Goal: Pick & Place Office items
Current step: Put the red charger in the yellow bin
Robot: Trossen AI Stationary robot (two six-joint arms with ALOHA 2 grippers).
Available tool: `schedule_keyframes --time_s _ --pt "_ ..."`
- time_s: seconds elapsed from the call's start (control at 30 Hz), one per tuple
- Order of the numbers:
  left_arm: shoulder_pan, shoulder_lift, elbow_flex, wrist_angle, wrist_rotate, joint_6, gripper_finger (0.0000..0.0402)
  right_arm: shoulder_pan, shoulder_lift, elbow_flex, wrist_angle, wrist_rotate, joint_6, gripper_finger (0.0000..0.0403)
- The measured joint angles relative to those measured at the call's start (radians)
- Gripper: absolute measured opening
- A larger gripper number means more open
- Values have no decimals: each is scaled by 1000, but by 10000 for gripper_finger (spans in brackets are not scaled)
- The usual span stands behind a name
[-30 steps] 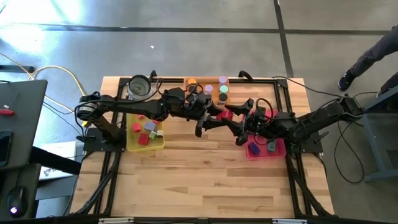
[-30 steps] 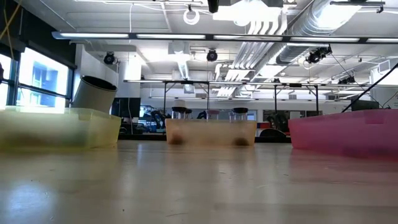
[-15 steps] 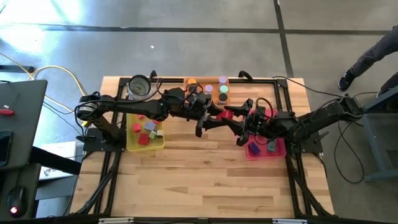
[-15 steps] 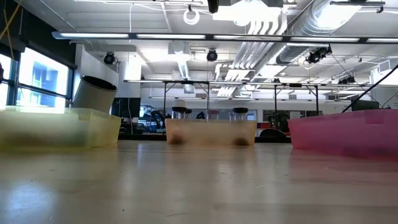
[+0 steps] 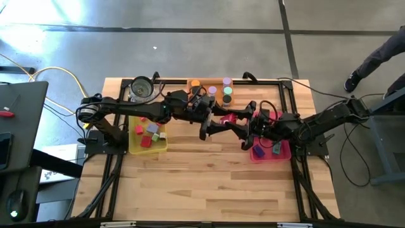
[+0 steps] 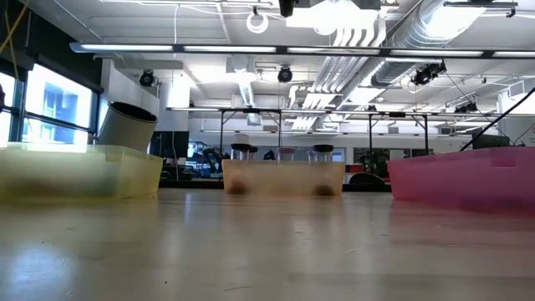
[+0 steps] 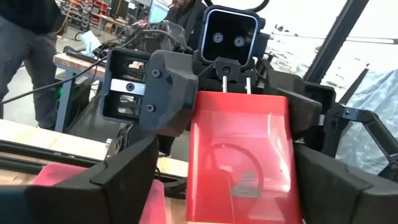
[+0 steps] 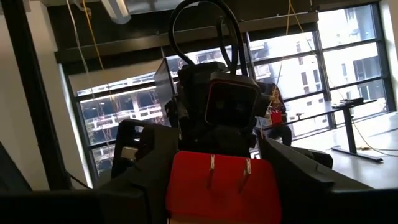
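Right gripper (image 8: 221, 155) clamps red block (image 7: 239, 155) — left gripper (image 7: 227, 149) spread.

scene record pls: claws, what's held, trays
left claw: mid-table, above the surface, facing the right claw; looks open, gap on one side of the block
right claw: meets the left one, shut on the red block
red block: between both claws' fingers, off the table
yellow tray: left side, several blocks inside
pink tray: right side, a few pieces inside
orange tray: back edge, cylinders inside
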Motion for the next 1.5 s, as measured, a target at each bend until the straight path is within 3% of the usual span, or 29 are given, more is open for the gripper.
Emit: schedule_keyframes --time_s 0.13,0.47,0.73,1.2,1.5 --pt "1 0 0 -7 1 -2 339 0 0 0 -2 4 0 201" --pt "-35 -2 1 -8 -47 48 343 2 0 0 -4 -20 -1 201" --pt "-12 -19 4 -12 132 -39 344 40 -21 -1 -11 -4 -48 201" --pt "-6 -23 5 -14 187 -88 344 80 -31 -2 -22 18 -54 201" --pt "3 -31 4 -19 328 -92 344 129 -33 -2 -25 28 -54 201"
